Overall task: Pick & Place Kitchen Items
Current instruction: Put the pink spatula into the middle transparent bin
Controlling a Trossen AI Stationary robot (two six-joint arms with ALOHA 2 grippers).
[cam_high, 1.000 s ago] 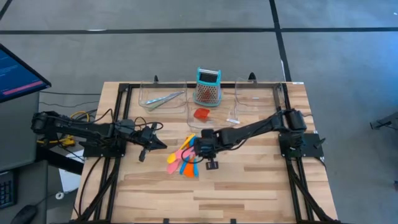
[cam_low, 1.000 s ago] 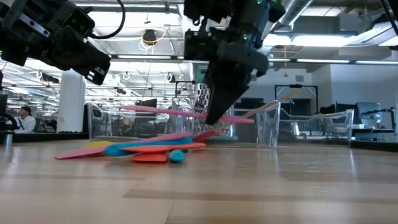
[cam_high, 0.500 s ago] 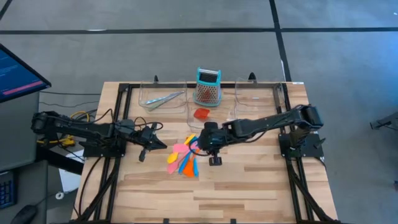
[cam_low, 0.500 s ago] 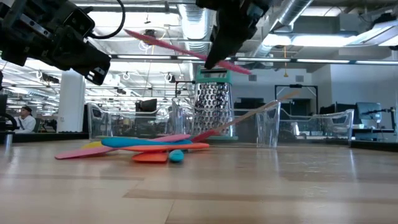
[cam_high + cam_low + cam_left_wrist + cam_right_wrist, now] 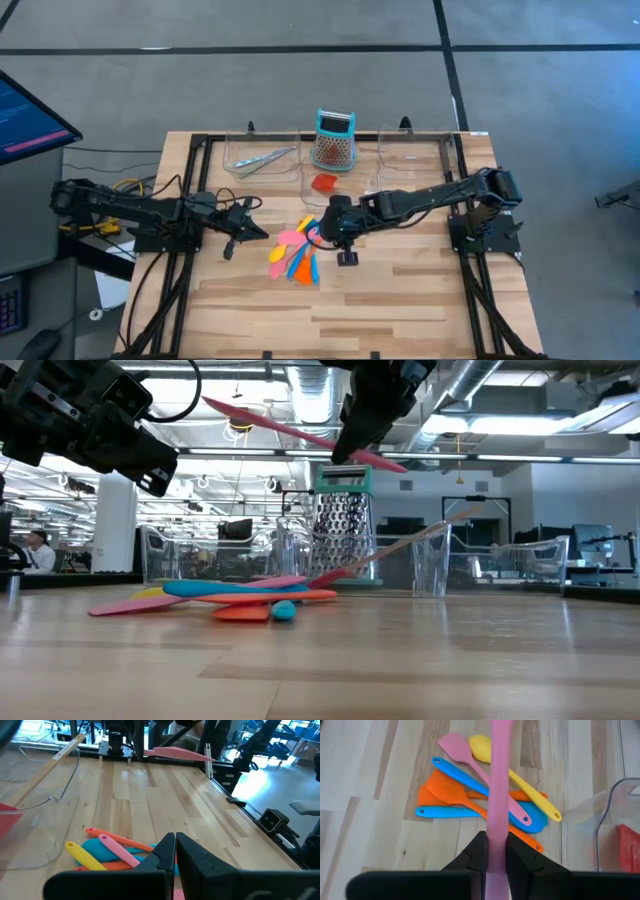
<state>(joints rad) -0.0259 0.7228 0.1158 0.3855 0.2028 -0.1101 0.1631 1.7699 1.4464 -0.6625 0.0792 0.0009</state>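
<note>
A pink utensil (image 5: 498, 795) is clamped by its handle in the right end effector (image 5: 495, 851) and held clear above the desk (image 5: 400, 300), ready for carrying toward a tray (image 5: 345, 185), while the closed left end effector (image 5: 175, 851) waits nearby.

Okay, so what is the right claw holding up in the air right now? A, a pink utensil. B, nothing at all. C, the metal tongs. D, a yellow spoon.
A: the right claw is shut on a pink utensil, lifted clear above the pile of utensils left on the table.
</note>
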